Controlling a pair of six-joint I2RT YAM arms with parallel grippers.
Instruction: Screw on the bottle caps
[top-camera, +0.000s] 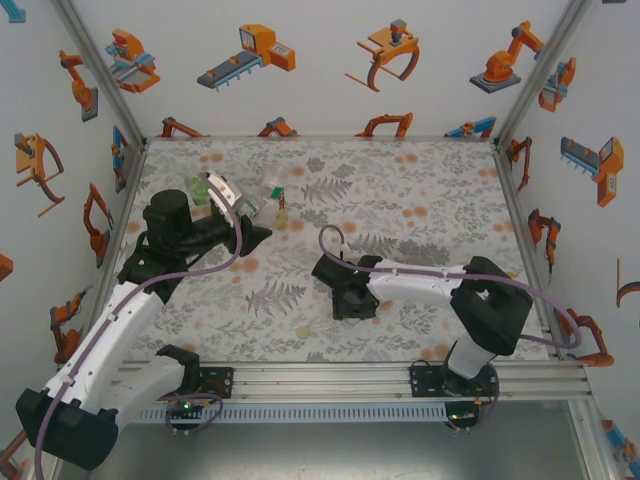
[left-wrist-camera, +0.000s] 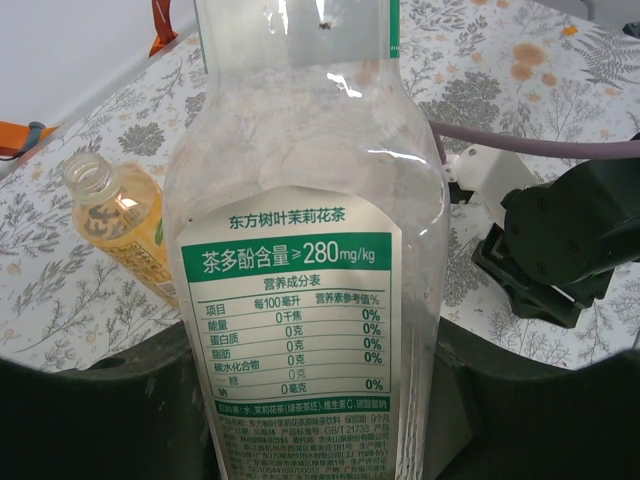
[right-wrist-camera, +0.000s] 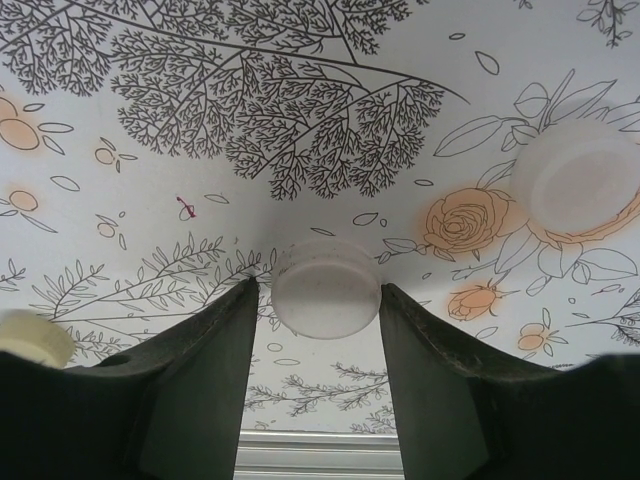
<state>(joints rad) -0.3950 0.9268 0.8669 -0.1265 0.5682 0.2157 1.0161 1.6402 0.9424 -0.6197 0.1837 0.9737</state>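
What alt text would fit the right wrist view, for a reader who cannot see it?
A white cap lies on the flower-printed table cover between two dark fingers, which flank it closely, a narrow gap on its left. A second pale cap lies at upper right, a pale yellow cap at the left edge.

The table (top-camera: 420, 200) wears a white cloth printed with grey leaves and orange flowers. A yellow cap (top-camera: 303, 331) lies near its front edge. A white cap (right-wrist-camera: 325, 288) sits flat on the cloth, a pale cap (right-wrist-camera: 585, 180) nearby. An amber bottle (left-wrist-camera: 120, 225) stands upright, neck open.
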